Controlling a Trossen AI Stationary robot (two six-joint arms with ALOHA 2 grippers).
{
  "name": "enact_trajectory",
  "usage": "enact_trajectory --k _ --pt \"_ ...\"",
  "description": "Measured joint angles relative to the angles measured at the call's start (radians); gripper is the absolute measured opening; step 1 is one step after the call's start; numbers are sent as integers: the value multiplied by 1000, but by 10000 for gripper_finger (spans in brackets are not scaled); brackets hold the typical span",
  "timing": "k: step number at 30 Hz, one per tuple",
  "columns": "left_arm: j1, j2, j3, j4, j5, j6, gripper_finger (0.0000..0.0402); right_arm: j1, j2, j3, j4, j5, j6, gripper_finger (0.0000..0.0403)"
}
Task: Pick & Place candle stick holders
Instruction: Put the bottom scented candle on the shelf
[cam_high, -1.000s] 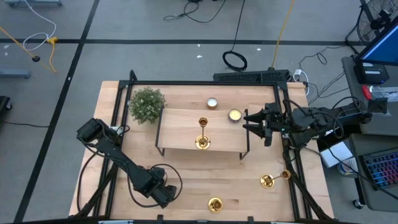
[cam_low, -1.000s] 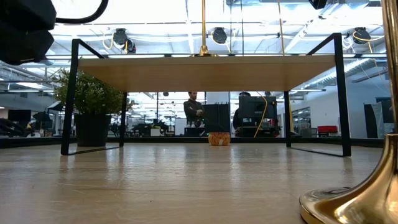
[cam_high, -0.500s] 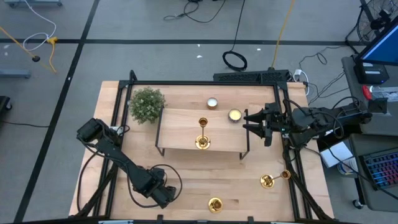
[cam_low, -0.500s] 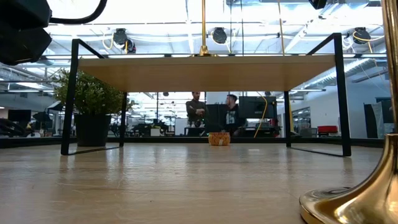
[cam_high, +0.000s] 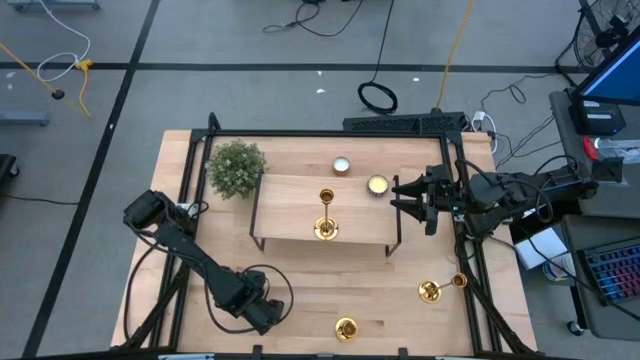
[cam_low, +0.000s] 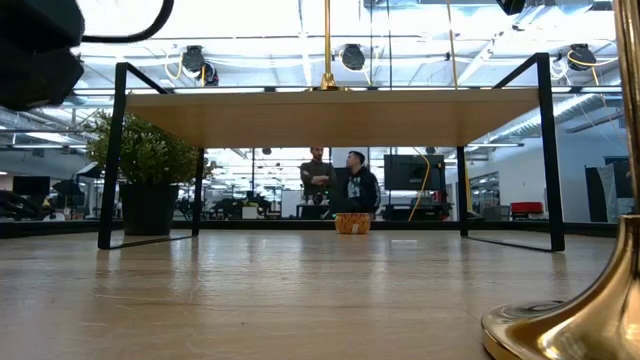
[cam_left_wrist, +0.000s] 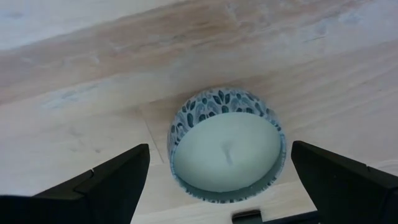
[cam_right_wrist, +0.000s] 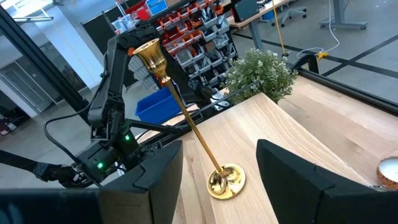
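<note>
One gold candle stick holder (cam_high: 325, 215) stands upright on the wooden shelf (cam_high: 290, 205) by its round base (cam_right_wrist: 226, 180). A second (cam_high: 345, 328) stands near the table's front edge, and its base (cam_low: 575, 322) fills the low view's corner. A third (cam_high: 436, 289) is near the right edge. My left gripper (cam_high: 262, 314) points down, open, over a blue-patterned candle (cam_left_wrist: 227, 152), with a finger on either side and a gap to each. My right gripper (cam_high: 402, 200) hangs level at the shelf's right end, open and empty (cam_right_wrist: 219, 155), facing the shelf's holder.
A bushy green plant (cam_high: 236, 168) stands at the shelf's far left corner. One small candle sits behind the shelf, another on top of it. The shelf's black legs (cam_low: 112, 155) stand on the table. People show in the room beyond.
</note>
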Motion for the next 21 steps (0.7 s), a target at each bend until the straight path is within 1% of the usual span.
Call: enact_trajectory --k 4,13,16,21 --pt "0 1 -34 61 13 -15 397 0 0 0 1 0 0 200" --pt "5 1 -38 56 19 2 393 0 0 0 1 0 0 200" --pt "5 1 -38 61 27 20 367 0 0 0 1 0 0 200" --pt "5 1 -38 88 26 48 287 0 0 0 1 0 0 200"
